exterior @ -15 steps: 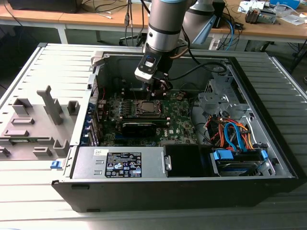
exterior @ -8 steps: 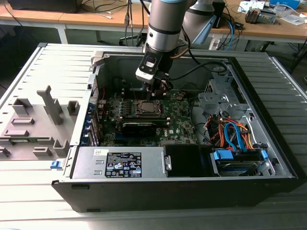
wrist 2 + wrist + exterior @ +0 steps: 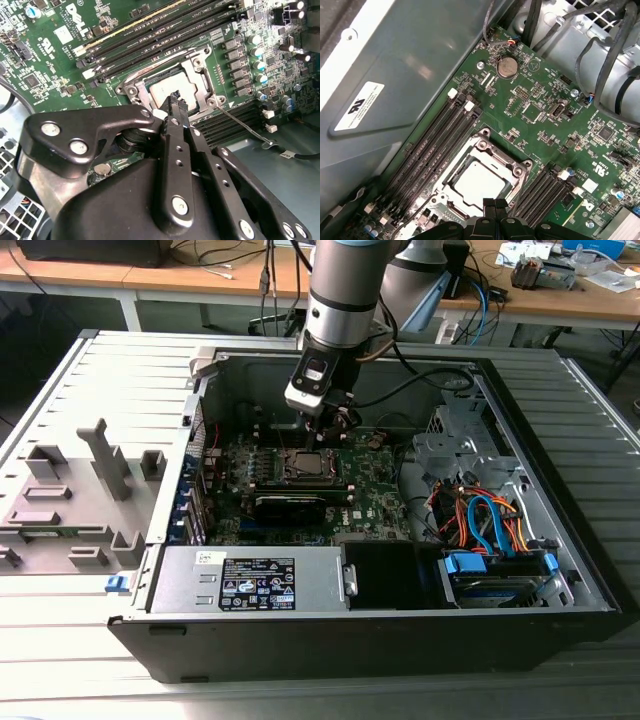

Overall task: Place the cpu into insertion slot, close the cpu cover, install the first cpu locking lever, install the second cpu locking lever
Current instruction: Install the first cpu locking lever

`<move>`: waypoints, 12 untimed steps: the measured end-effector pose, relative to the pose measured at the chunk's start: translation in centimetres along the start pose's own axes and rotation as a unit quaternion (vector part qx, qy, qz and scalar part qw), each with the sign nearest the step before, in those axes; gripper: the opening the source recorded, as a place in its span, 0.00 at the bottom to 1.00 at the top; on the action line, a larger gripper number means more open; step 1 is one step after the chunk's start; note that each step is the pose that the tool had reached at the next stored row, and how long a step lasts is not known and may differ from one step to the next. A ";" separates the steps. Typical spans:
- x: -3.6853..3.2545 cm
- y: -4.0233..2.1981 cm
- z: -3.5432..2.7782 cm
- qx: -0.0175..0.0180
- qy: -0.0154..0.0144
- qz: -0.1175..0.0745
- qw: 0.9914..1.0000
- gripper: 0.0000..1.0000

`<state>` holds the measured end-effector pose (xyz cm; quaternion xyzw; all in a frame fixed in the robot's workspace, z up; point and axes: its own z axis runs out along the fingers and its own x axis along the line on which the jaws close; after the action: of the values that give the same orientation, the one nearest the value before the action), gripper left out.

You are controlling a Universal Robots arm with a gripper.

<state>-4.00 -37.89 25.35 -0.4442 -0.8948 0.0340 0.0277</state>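
**Exterior view.** My arm reaches down into the open computer case [image 3: 380, 645], which lies on its side on a grey slatted surface [image 3: 60, 640]. My pincer [image 3: 335, 425] hangs low over the green motherboard [image 3: 375, 490], just beside the insertion slot [image 3: 305, 466].

**Second wrist view.**
- The pincer [image 3: 175, 97] has its fingers pressed together and pinches nothing. Its tip is over one edge of the cpu [image 3: 167, 91].
- The cpu sits flat in the slot. The cpu cover [image 3: 141, 96] lies down around it, with the silvery top showing through the window.
- One thin wire locking lever [image 3: 242, 127] sticks out from a socket corner toward the bare case floor. It looks unlatched.

**First wrist view.** The pressed-together fingertips [image 3: 490, 203] are at the socket's edge. The cpu [image 3: 479, 182] is framed by the cover [image 3: 507, 152], and the memory slots [image 3: 435, 145] run close alongside. I cannot tell whether the tip touches metal or hovers just off it.

**Risks, as I judge them.**
- The cover is down but looks unlocked. A sideways nudge from my tip could lift or skew it and shift the chip on its contacts.
- The lever is springy wire. A closed tip pushing it off-centre could slip off and strike the capacitors or memory slots nearby.
- Pressing on the cpu top rather than the frame could load the socket pins unevenly.
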 end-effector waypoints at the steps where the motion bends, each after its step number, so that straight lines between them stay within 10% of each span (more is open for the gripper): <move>1: 0.00 0.00 0.00 0.000 0.000 -0.002 1.000 0.11; 12: 0.00 0.00 0.00 0.000 -0.002 -0.022 1.000 0.11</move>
<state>-4.00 -37.90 25.35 -0.4240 -0.9046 0.0346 0.0269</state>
